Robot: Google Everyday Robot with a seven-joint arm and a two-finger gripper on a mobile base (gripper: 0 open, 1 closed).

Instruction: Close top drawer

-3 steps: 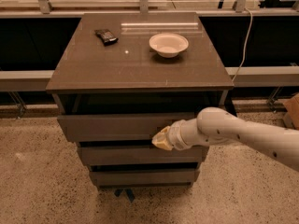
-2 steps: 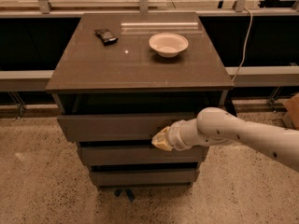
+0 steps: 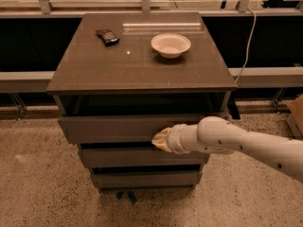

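The top drawer [image 3: 113, 128] is the wide grey-brown flat front panel under the cabinet top. It stands pulled out a little, with a dark gap showing above it. My gripper [image 3: 158, 140] is at the end of the white arm coming in from the right. Its tan tip rests against the lower right part of the drawer front.
The cabinet top [image 3: 94, 70] bears a white bowl [image 3: 171, 45] and a small dark object [image 3: 107, 37]. Two narrower drawer fronts [image 3: 142, 156] sit below the top drawer. A cable [image 3: 247, 37] hangs at the right. A cardboard box [image 3: 297, 115] stands at the far right on the speckled floor.
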